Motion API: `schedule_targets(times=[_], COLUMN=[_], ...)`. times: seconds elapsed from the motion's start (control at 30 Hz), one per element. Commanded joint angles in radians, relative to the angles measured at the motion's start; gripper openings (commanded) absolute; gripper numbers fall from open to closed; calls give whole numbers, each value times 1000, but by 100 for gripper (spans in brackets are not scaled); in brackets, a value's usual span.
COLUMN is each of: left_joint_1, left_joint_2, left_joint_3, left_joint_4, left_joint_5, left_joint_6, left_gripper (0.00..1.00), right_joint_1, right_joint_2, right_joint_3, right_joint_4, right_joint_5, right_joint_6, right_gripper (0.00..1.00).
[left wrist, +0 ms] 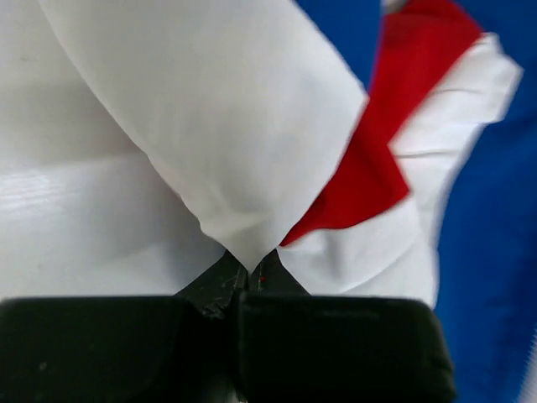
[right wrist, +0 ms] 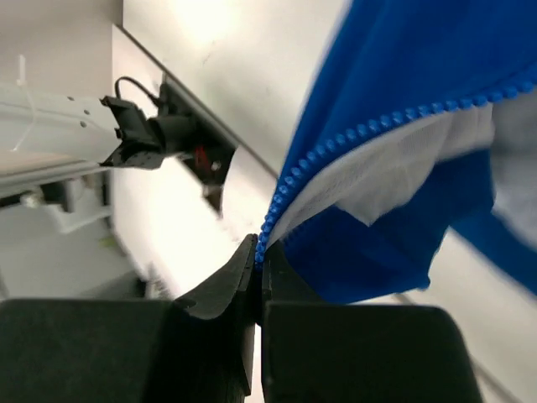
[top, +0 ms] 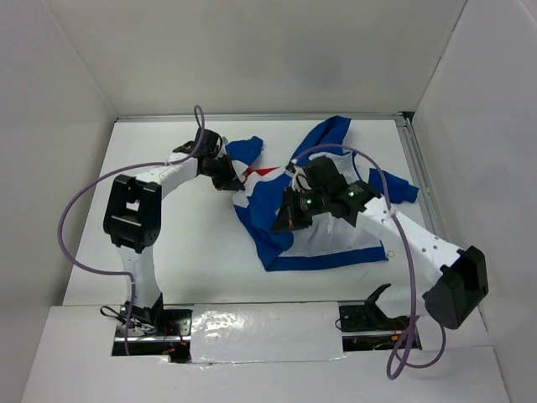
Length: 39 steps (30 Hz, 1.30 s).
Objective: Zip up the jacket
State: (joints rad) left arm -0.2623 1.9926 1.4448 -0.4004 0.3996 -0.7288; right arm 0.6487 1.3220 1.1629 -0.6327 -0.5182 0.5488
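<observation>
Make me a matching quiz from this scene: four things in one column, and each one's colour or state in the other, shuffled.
Things:
1. left gripper
2. right gripper
3. cable
4. jacket

States:
A. purple
B. shut on the blue zipper edge
C. lies unzipped on the table
D. shut on white fabric

Pairs: 1-D, 2-B, 3-A, 4-C

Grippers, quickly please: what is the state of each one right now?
Left gripper: shut on a white fold of the jacket.
Right gripper: shut on the jacket's zipper edge.
</observation>
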Motion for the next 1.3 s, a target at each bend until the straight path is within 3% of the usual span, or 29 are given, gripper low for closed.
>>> schedule_targets(times=[0.0, 0.13, 0.2, 0.23, 0.27, 0.3, 0.33, 0.37, 0.4, 0.47, 0.57, 0.73, 0.87, 1.03, 1.13, 1.27], left_joint_1=[21, 57, 80, 90, 95, 98, 101, 101, 100, 97, 94, 19, -191, -452, -529, -531], left_joint_2=[-77, -98, -98, -95, -92, -92, -97, -103, -113, -172, -280, -524, -707, -710, -652, -520], left_joint_3=[5, -23, -12, -6, 12, 20, 29, 38, 39, -1, -79, -303, -490, -624, -609, -543], left_joint_4=[20, 15, -3, -17, -29, -41, -58, -64, -66, -37, -14, -22, 32, 116, 123, 155], left_joint_5=[-57, -70, -73, -67, -62, -47, -32, -13, 33, 74, 110, 59, 35, -86, -183, -215], left_joint_6=[51, 95, 121, 137, 143, 163, 178, 190, 216, 233, 233, 174, 137, 49, 14, 8], left_gripper=[0, 0, 0, 0, 0, 11, 35, 62, 99, 99, 99, 99, 99, 99, 96, 90], right_joint_1=[-3, -18, -24, -35, -35, -29, -15, -3, 8, 28, 31, -22, -142, -282, -337, -429], right_joint_2=[-93, -197, -204, -207, -213, -230, -245, -262, -297, -328, -346, -281, -282, -363, -395, -443], right_joint_3=[-136, -320, -393, -411, -404, -391, -347, -323, -303, -281, -281, -293, -357, -393, -399, -423], right_joint_4=[-55, -79, -113, -125, -133, -139, -137, -133, -122, -41, 21, -7, 22, 27, 2, 2], right_joint_5=[-103, 176, 283, 362, 386, 406, 458, 489, 513, 529, 523, 624, 529, 486, 457, 377], right_joint_6=[269, 356, 364, 356, 343, 327, 285, 263, 237, 128, 59, 145, 158, 132, 105, 70], right_gripper=[0, 9, 30, 49, 58, 63, 80, 83, 84, 99, 100, 100, 100, 100, 100, 100])
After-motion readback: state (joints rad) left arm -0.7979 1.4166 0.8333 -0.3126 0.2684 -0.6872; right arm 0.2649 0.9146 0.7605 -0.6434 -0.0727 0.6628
